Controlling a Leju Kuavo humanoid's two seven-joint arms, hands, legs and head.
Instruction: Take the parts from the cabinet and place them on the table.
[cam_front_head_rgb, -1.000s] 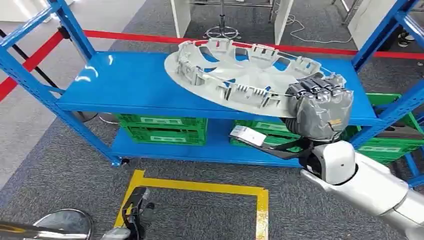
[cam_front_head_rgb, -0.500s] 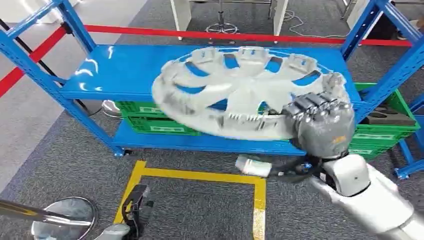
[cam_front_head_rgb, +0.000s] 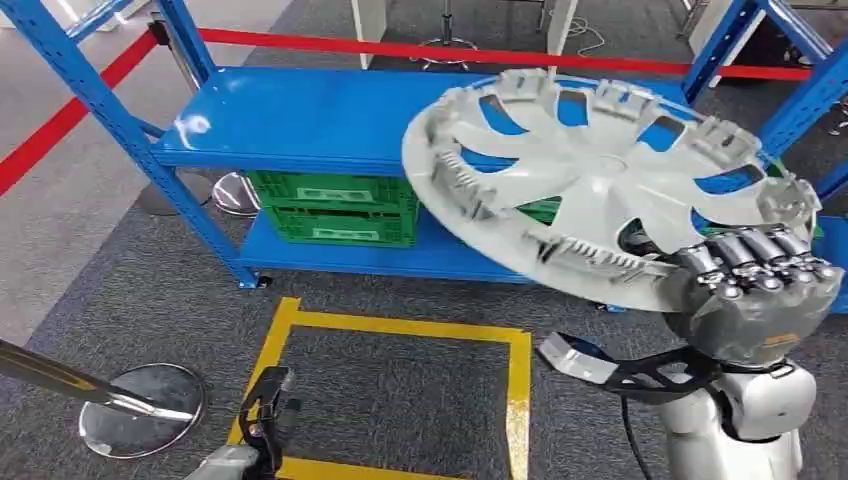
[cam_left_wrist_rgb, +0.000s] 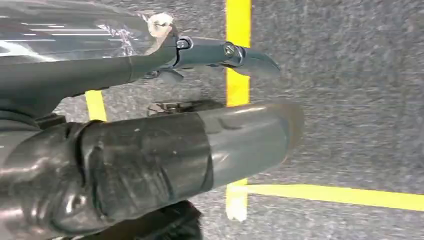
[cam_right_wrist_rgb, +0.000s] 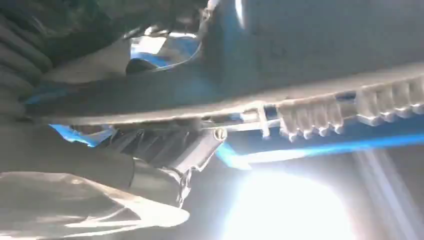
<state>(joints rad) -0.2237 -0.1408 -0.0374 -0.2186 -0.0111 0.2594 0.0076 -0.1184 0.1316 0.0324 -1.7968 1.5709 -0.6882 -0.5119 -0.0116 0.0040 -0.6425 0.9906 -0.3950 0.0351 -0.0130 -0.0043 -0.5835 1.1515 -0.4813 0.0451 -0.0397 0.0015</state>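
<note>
The right robot hand (cam_front_head_rgb: 765, 295) grips the grey hubcap (cam_front_head_rgb: 610, 190) by its near rim; a second ago it hung over the blue cabinet (cam_front_head_rgb: 300, 115) shelf, now it is clear of it, tilted, nearer the robot. Extraction looks done; carrying to the desk remains. The left robot hand (cam_left_wrist_rgb: 150, 165) hangs low holding nothing, its spread unclear.

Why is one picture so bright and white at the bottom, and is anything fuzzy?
In the right wrist view, strong light washes out the lower part and the wheel cover looks dark and soft. In the head view, the wheel cover's near edge is a bit smeared, but the blue shelf is sharp, with small shiny spots.
</note>
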